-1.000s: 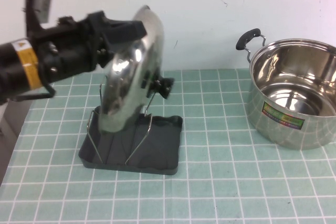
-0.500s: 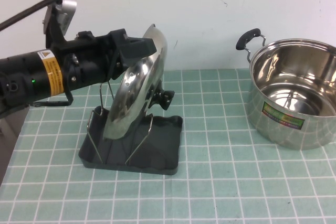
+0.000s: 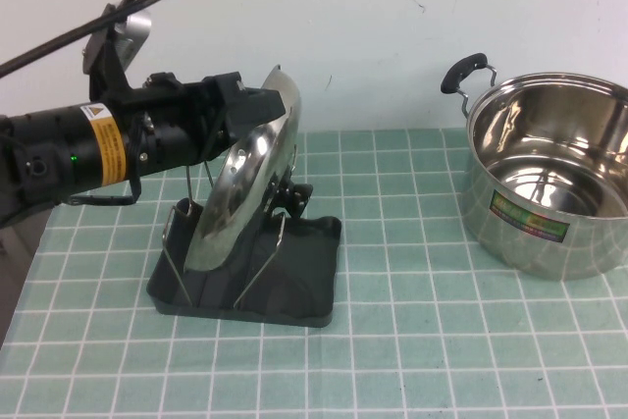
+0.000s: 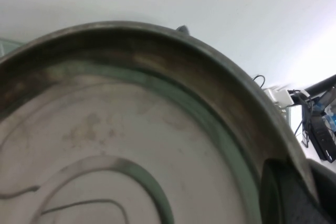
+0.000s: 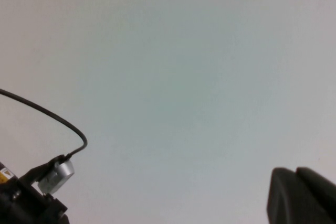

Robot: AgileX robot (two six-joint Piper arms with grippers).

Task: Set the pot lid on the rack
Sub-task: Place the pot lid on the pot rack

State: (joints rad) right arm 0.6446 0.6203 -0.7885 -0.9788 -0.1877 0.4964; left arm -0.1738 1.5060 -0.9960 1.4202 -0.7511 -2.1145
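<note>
progress: pot lid (image 3: 245, 183) standing on edge inside the rack (image 3: 294, 291), lower rim down among the wire holders (image 3: 257, 267), black knob (image 3: 294, 195) facing right; placing looks almost done, release and pull-away left to do.
lid seat: cannot tell whether the rim rests fully on the tray floor or hangs just above it.
left gripper (image 3: 257, 105): at the lid's upper rim, just left of centre in the high view, pinching the steel edge from the left side.
left arm pose: stretched roughly level from the left, wrist pointing right toward the rack, cable looping overhead.
left wrist view: filled by the lid's underside (image 4: 131, 129), one dark finger (image 4: 286, 192) at the rim.
right gripper: out of the high view; only a dark tip (image 5: 302, 195) against a blank wall in its own camera, shut on nothing, looks parked.
bystander: steel pot (image 3: 549, 179) on the right, well apart from the rack, uncovered.
next, by guess: loosen the pinch once the wires take the lid's lean.
</note>
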